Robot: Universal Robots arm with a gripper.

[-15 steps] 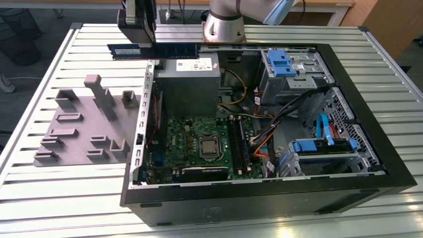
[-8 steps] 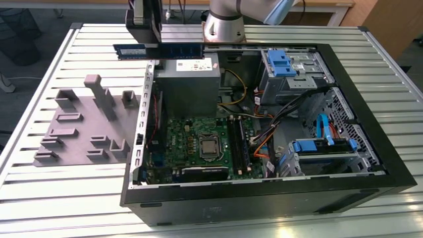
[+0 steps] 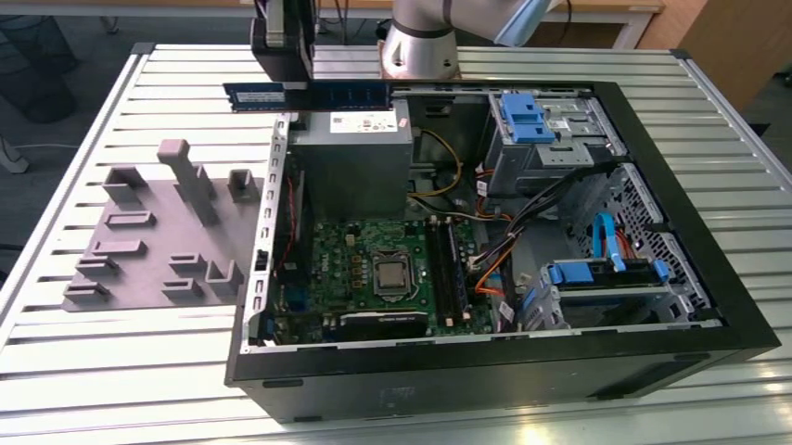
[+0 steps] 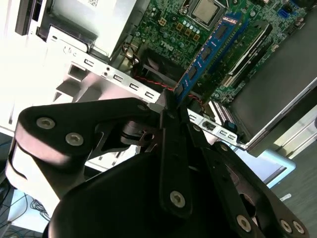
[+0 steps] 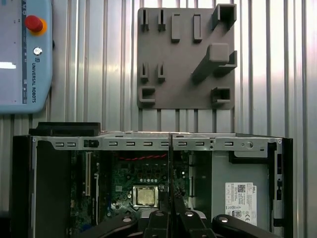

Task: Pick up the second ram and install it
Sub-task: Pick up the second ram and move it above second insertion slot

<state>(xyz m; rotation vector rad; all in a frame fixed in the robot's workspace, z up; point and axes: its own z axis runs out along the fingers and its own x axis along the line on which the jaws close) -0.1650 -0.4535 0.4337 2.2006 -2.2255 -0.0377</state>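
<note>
**A:** Where do we have the ram [image 3: 325,95]?

**B:** We have it clamped in the pincer [image 3: 287,79], off the counter [image 3: 124,371], in the air over the far rim of the open case [image 3: 495,375] and just above the power supply [image 3: 352,153]. In the exterior view it lies level, standing on its long edge. The grip sits nearer its end on that view's left.

**A:** And the arm's pose?

**B:** The arm [image 3: 418,46] stands at the far side of the case, and the pincer hangs straight down. Its black fingers [image 4: 174,148] press flat against the stick's faces. In the first wrist view we see the ram edge-on, as a thin dark line.

**A:** What do we make of the materials?

**B:** The ram is a thin, narrow blue board with a row of small dark chips. The pincer is matte black, built of linked plates with bright screw heads, and the arm is smooth and silver-grey. Below lies the green board [image 3: 359,246], crowded with small parts, with a square metal-topped processor [image 3: 393,273] at its middle. The case is black outside and bare steel inside. The counter is made of pale ribbed slats. On it, to the exterior view's left of the case, lies a flat grey plate [image 3: 148,250] with blocky posts and pockets.
</note>
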